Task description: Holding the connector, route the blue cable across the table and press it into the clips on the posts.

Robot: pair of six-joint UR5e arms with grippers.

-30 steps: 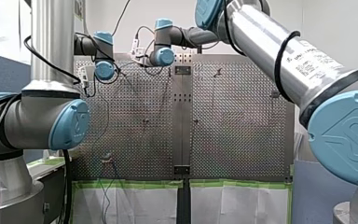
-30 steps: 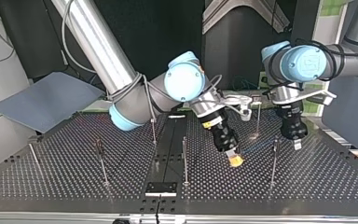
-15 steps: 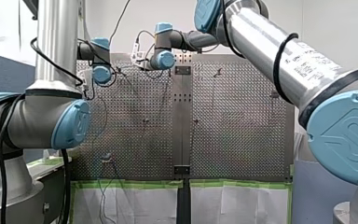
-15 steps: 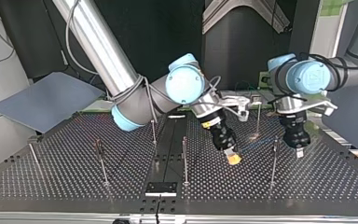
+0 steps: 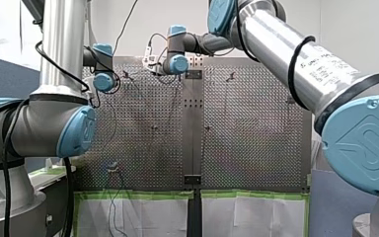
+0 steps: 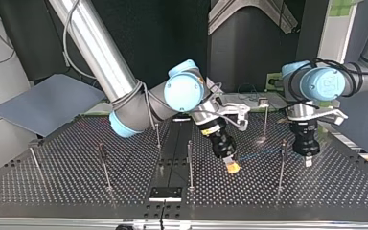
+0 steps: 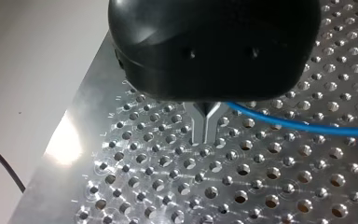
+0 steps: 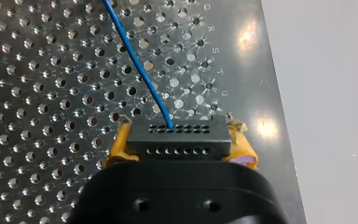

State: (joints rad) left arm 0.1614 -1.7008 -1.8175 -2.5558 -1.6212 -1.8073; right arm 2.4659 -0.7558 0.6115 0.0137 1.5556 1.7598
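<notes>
The perforated table [image 6: 76, 187] lies under both claws. My right gripper [image 6: 231, 165] clamps the black connector [image 8: 176, 137] between its yellow pads. My left gripper [image 7: 206, 126] has its metal fingers together on the blue cable [image 8: 135, 56], which leaves the connector's front.

Posts [image 6: 189, 163] and a taut cable [image 8: 137, 65] fence the table's [image 6: 345, 187] middle.
The right gripper [image 6: 232, 166] hangs between two posts, the cable strung from it to the left gripper [image 6: 308, 162] just beside the outer post; wider gaps lie at the top view's left.
</notes>
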